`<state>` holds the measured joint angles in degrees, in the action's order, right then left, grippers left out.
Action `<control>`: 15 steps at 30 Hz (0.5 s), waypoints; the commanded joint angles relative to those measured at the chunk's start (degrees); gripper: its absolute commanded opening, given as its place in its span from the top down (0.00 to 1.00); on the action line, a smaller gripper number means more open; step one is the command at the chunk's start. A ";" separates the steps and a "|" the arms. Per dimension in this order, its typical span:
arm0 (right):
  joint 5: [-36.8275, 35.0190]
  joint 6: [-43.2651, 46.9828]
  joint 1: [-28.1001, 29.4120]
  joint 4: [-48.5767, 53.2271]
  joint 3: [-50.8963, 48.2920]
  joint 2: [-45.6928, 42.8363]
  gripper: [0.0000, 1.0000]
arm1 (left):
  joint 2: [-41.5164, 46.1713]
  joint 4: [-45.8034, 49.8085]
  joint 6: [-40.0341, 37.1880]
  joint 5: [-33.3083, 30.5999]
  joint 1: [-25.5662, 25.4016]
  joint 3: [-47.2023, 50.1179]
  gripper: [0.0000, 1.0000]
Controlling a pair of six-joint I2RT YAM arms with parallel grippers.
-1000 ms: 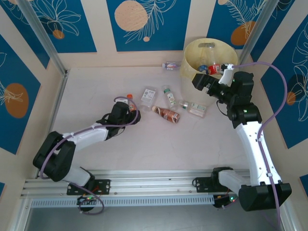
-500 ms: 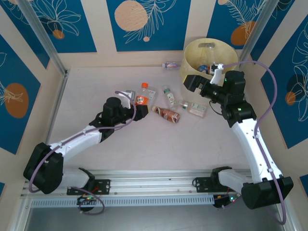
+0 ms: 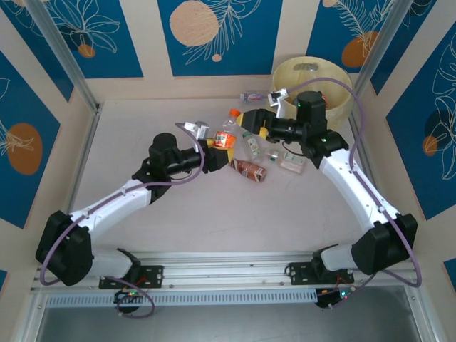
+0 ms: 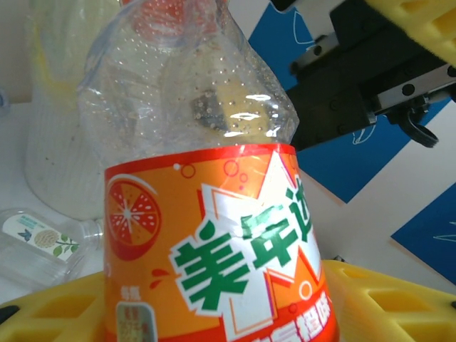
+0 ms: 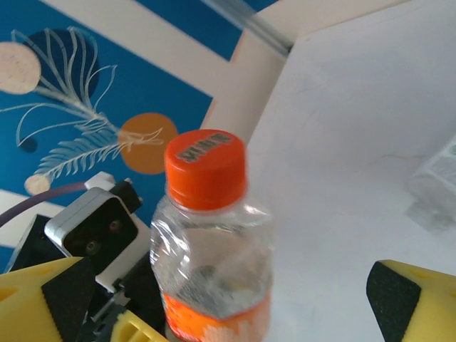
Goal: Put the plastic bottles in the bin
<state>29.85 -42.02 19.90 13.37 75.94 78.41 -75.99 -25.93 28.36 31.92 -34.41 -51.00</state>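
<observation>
An orange-labelled bottle [image 3: 226, 137] with an orange cap [image 5: 205, 167] is held, cap uppermost, above the middle of the table [image 3: 142, 185]. It is clamped low on its label between the yellow fingers [image 4: 370, 299] of the left gripper [image 3: 218, 144]. The right gripper [image 3: 251, 122] is placed just beside the bottle's neck with its jaws spread wide. In the right wrist view the cap is seen between the two yellow fingertips and is touched by neither. The bin [image 3: 288, 77] is set at the far right of the table, behind the right arm. A brown-labelled bottle [image 3: 248, 169], a green-labelled bottle [image 3: 251, 142] and a clear bottle [image 3: 286, 159] are seen lying on the table near the grippers. One more small bottle [image 3: 251, 97] is found at the far edge of the table, just left of the bin.
</observation>
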 commanded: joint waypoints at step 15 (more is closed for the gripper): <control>1.60 7.61 4.24 12.88 9.12 7.95 0.26 | -3.90 0.84 -2.87 0.40 -2.56 -5.11 0.48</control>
<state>31.46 -36.58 23.90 22.46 82.94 85.97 -79.53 -24.56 26.79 32.58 -36.25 -54.30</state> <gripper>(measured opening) 0.750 0.603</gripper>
